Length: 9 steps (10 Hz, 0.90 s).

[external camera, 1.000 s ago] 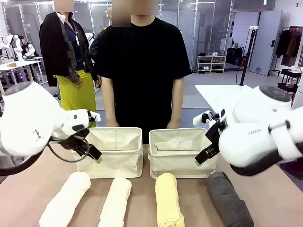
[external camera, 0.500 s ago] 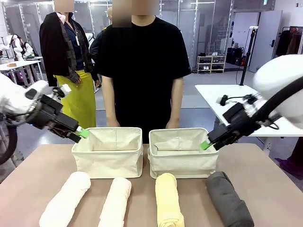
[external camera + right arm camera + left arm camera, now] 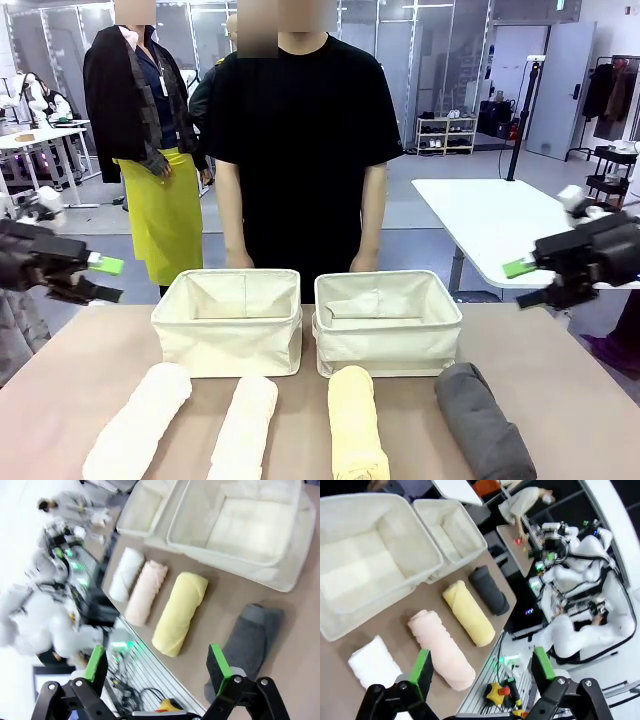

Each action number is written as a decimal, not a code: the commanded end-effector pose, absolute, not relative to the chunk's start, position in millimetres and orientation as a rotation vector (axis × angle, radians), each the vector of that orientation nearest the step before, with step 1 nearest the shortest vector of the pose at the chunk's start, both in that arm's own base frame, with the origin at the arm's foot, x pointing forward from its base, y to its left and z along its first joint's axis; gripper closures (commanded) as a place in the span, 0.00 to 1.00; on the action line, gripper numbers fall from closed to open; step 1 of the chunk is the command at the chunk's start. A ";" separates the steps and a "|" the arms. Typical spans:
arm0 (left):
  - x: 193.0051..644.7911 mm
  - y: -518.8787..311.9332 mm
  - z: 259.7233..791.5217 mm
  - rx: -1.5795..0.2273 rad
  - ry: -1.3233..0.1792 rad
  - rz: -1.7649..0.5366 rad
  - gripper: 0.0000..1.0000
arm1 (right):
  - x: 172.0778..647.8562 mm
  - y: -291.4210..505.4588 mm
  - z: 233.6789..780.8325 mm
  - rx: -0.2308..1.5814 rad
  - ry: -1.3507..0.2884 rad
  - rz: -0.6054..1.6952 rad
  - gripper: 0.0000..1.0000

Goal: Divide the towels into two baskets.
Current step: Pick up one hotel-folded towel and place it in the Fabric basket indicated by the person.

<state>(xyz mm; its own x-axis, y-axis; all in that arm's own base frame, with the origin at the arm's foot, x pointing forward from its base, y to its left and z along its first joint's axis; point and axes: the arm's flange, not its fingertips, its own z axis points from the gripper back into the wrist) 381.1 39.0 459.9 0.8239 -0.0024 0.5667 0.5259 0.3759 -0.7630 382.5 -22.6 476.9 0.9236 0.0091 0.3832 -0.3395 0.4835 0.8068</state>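
Four towels (image 3: 140, 420) (image 3: 245, 425) (image 3: 357, 425) (image 3: 483, 425), two baskets (image 3: 228, 345) (image 3: 385, 350), two tools (image 3: 110, 280) (image 3: 520, 286).

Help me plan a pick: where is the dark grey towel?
In the front view the grey towel lies rightmost in the row, beside the yellow towel, just in front of the right basket.

The front camera sits well above the robot's edge of the table (image 3: 560, 400), facing the person (image 3: 300, 150) across it, close in. Each wrist camera hangs high off one side, tilted, looking down; all three share the baskets (image 3: 228, 345) and towels (image 3: 355, 420)
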 end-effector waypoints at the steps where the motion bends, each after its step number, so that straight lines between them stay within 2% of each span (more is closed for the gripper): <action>1: 362.8 65.8 459.6 -1.177 -0.592 -0.306 0.00 | 359.4 -55.5 473.9 1.114 -0.429 0.098 0.00; 6: 300.9 178.6 458.6 -1.140 -0.778 -0.041 0.00 | 302.7 -212.0 452.2 1.178 -0.675 -0.297 0.00; 9: 275.9 208.4 453.3 -1.093 -0.818 0.070 0.00 | 267.7 -262.1 451.8 1.172 -0.790 -0.422 0.00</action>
<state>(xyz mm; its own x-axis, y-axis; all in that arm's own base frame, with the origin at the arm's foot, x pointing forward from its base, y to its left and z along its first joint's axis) 282.1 211.4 451.8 0.7189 0.4291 0.5468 0.3303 0.4813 -0.8120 265.9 -263.4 451.2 0.6857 -0.6682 0.2888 -0.0516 0.3511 0.9349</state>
